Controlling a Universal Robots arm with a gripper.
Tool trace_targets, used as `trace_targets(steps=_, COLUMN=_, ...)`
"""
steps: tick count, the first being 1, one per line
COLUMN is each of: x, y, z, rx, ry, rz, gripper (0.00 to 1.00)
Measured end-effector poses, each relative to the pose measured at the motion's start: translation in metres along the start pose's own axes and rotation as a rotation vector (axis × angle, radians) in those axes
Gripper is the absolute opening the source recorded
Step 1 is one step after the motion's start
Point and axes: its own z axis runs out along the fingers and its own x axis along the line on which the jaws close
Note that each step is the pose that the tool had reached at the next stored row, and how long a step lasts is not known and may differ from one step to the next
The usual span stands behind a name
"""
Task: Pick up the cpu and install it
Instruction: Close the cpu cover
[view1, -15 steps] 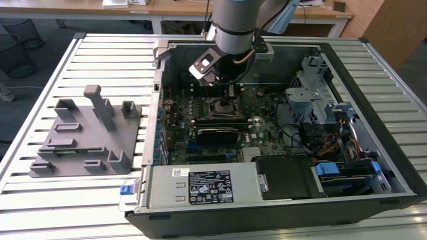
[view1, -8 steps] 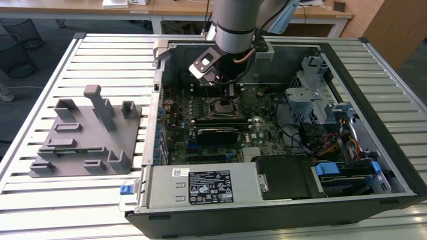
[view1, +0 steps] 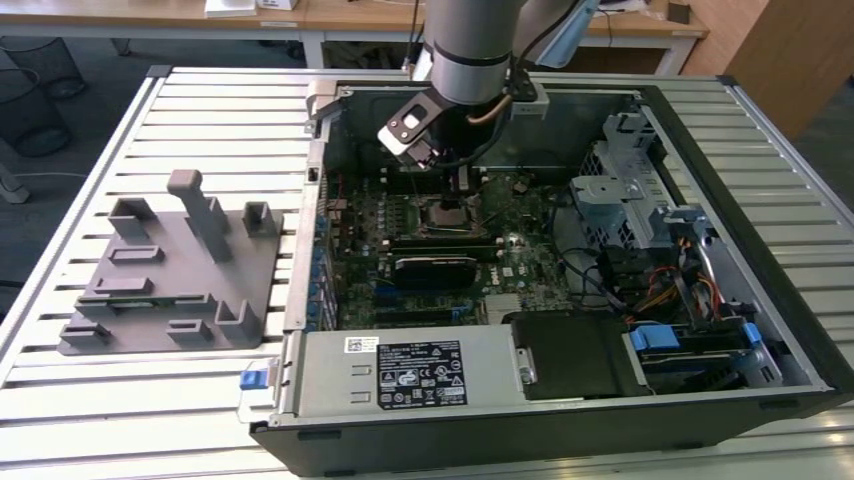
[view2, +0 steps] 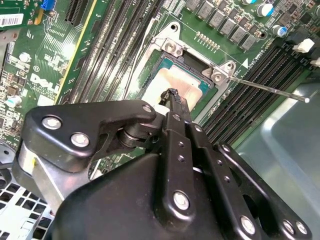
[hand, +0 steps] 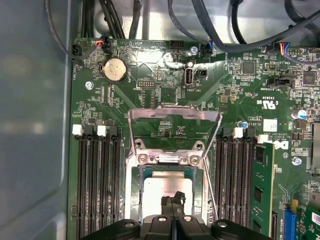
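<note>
The cpu (hand: 167, 186) is a silvery square lying flat inside the socket frame (hand: 135, 192) on the green motherboard; in the second wrist view the cpu (view2: 176, 81) sits in the same frame. The socket's metal load plate (hand: 175, 127) stands swung open, and its thin lever (view2: 270, 90) sticks out sideways. My gripper (hand: 173, 201) is shut, its two fingers pressed together with nothing between them, tips right over the cpu's edge (view2: 172, 94); whether they touch it I cannot tell. In the exterior view the gripper (view1: 458, 196) hangs straight down over the socket (view1: 450, 217).
The open computer case (view1: 310, 200) lies on a slatted metal table (view1: 200, 110). A grey plastic fixture (view1: 167, 270) with upright blocks stands at the exterior view's left. Memory slots (hand: 95, 180) flank the socket; a drive cage and cables (view1: 654, 230) fill the case's right side.
</note>
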Motion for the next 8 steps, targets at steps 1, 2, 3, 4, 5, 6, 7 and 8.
trace_targets(steps=1, x=0.0, y=0.0, z=-0.0003, rx=0.0, ry=0.0, rz=0.0, gripper=0.11)
trace_targets(steps=2, x=0.0, y=0.0, z=-0.0006, rx=0.0, ry=0.0, rz=0.0, gripper=0.11)
trace_targets(steps=3, x=0.0, y=0.0, z=-0.0006, rx=-0.0002, ry=0.0003, rz=0.0, gripper=0.11)
trace_targets(steps=4, x=0.0, y=0.0, z=-0.0006, rx=-0.0002, ry=0.0004, rz=0.0, gripper=0.11)
trace_targets(steps=5, x=0.0, y=0.0, z=-0.0007, rx=-0.0002, ry=0.0004, rz=0.0, gripper=0.11)
trace_targets(steps=6, x=0.0, y=0.0, z=-0.0008, rx=-0.0001, ry=0.0003, rz=0.0, gripper=0.11)
trace_targets(steps=7, x=0.0, y=0.0, z=-0.0008, rx=0.0, ry=0.0003, rz=0.0, gripper=0.11)
trace_targets(steps=8, x=0.0, y=0.0, z=-0.0009, rx=0.0, ry=0.0003, rz=0.0, gripper=0.11)
